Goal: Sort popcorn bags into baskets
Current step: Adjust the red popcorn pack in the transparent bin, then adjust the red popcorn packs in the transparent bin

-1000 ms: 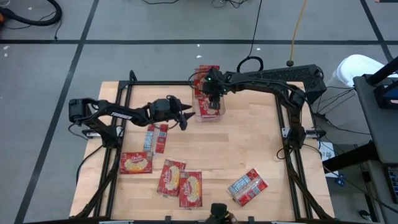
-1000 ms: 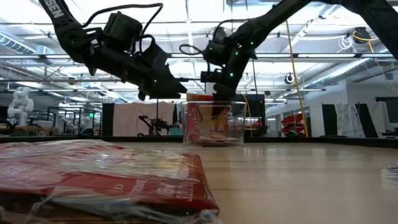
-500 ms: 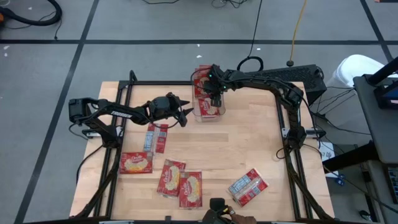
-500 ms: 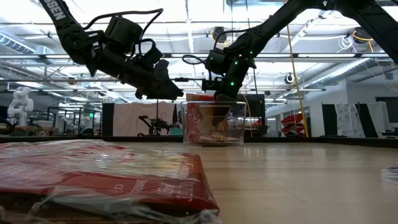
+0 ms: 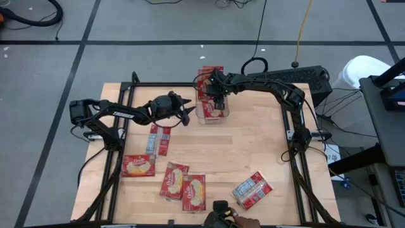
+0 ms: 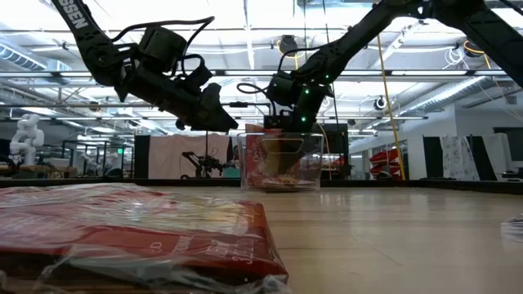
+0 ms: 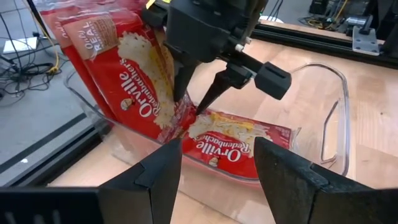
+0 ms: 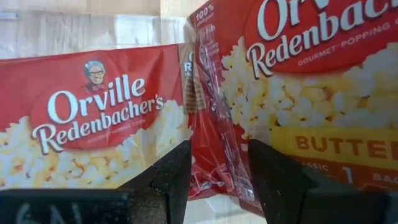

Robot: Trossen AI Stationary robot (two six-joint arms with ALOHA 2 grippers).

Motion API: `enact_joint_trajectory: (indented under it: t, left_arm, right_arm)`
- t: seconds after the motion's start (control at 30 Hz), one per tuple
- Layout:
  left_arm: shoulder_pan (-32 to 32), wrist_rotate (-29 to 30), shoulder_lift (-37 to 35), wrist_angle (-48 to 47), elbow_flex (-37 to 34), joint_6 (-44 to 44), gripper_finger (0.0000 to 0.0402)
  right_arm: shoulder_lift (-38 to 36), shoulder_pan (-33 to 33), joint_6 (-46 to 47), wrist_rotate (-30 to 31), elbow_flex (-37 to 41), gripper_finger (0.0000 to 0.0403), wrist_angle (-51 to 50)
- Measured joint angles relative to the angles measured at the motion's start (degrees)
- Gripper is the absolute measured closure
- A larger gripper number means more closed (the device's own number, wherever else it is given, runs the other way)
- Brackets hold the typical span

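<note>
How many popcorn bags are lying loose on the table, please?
5: one silvery-sided near the left arm, one at the left edge, two overlapping at the front, one front right. Others are in the bin.

Setting is identified as a large robotics lab or industrial test hall. A wooden table [image 5: 215, 158] framed by black rails is seen on grey floor marked with dark tape lines. Cables [image 5: 259, 38] are trailed across that floor. Beyond the table, ceiling strip lights [image 6: 73, 57], open trusses, curtained bays and a white humanoid robot [image 6: 23, 135] are observed.
</note>
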State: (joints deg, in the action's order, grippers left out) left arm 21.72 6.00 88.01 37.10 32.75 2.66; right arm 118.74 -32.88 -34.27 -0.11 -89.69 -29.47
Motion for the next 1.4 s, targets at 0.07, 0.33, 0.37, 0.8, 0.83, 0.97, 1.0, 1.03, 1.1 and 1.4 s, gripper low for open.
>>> enact_joint_trajectory:
  t: [0.07,0.33,0.37,0.8,0.83,0.97,1.0,1.03,1.1,1.4]
  left_arm:
    - [0.02,0.0,0.0,-0.02,0.0,0.0,0.0195]
    - [0.02,-0.02,-0.02,-0.02,0.0,0.04,0.0195]
    - [0.02,-0.02,-0.02,-0.02,0.0,0.04,0.0195]
    - [0.62,-0.11,-0.04,-0.25,0.0,-1.03,0.0195]
    - [0.8,-0.12,0.0,-0.32,0.0,-1.02,0.0195]
    - [1.37,0.05,0.04,-1.01,0.0,-0.67,0.0195]
    - [1.51,0.04,0.04,-1.15,0.0,-0.62,0.0195]
    - [1.68,0.04,0.04,-1.32,0.0,-0.52,0.0195]
    - [1.92,0.07,0.07,-1.38,0.0,-0.48,0.0195]
    - [4.96,0.13,0.11,2.89,0.0,-1.75,0.0195]
  right_arm:
    - [0.5,0.0,-1.57,-0.49,-0.1,0.025,-0.89]
    - [0.34,0.02,-9.07,-2.37,-0.05,0.025,-1.78]
    - [0.02,0.05,-9.85,-2.66,0.02,0.025,-1.74]
    - [-4.63,0.5,-9.26,4.51,0.27,0.025,-0.99]
    - [-5.71,0.5,-8.25,4.57,0.27,0.025,-1.28]
    - [-10.85,0.48,-3.21,4.38,0.22,0.025,-1.51]
    - [-12.09,0.4,-1.92,4.39,0.22,0.025,-1.69]
    - [-13.16,0.14,-0.63,4.38,0.21,0.025,-1.65]
    - [-15.11,-0.99,2.57,3.97,0.18,0.0249,-1.49]
    - [-20.11,-7.88,10.28,-6.16,8.19,0.0201,5.3]
